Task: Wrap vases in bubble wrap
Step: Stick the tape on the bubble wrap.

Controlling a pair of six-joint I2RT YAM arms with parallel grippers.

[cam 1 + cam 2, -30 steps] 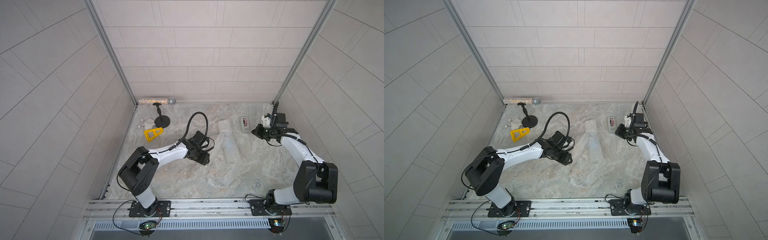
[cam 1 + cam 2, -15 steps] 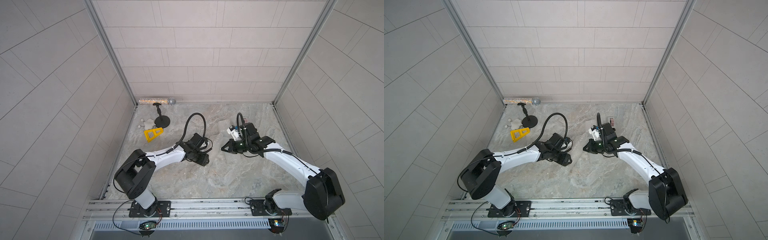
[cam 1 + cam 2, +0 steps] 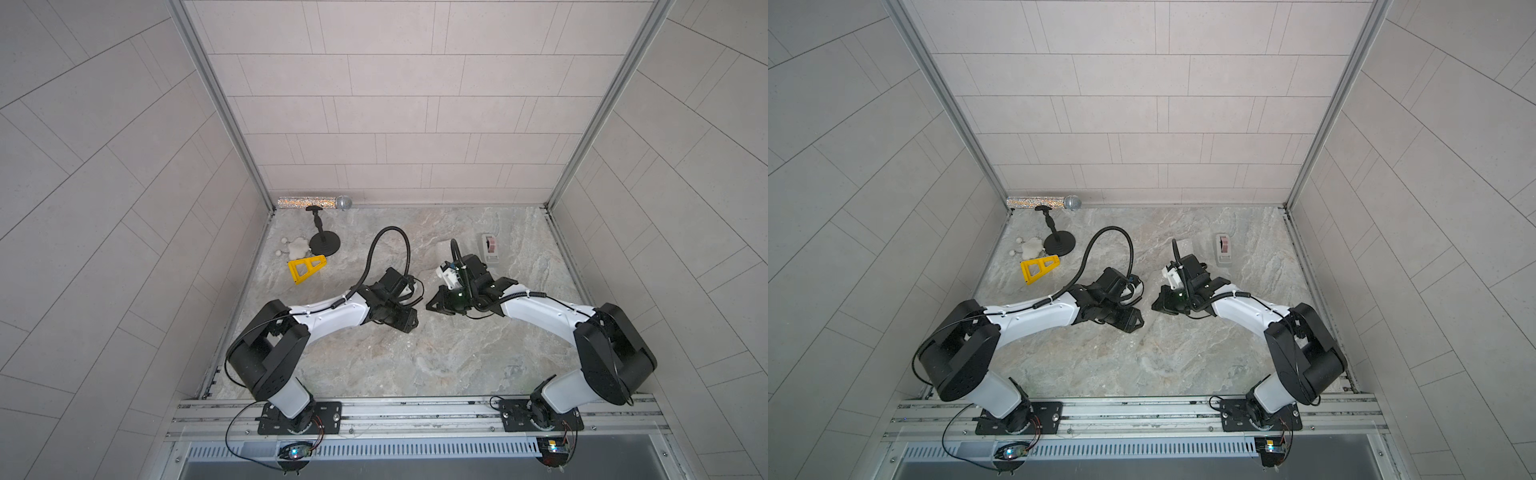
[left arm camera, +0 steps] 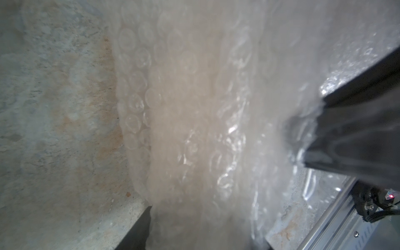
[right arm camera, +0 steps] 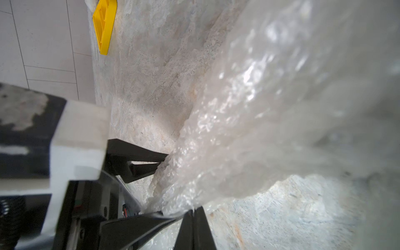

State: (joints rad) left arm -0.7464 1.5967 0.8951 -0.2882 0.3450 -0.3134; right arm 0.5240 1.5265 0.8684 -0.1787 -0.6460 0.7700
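A glittery silver microphone (image 3: pixel 314 203) lay along the back wall (image 3: pixel 399 124), a yellow plastic triangular frame (image 3: pixel 306 268) near a black stand (image 3: pixel 325 243).

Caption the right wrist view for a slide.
Right gripper pinches the edge of the bubble wrap over the marble table.

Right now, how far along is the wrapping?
Done: bubble wrap rolled into a bundle; no vase discernible through it. In hand: left gripper clamps the bundle, right gripper pinches its loose edge. Left: securing it; tape dispenser sits apart at the back.
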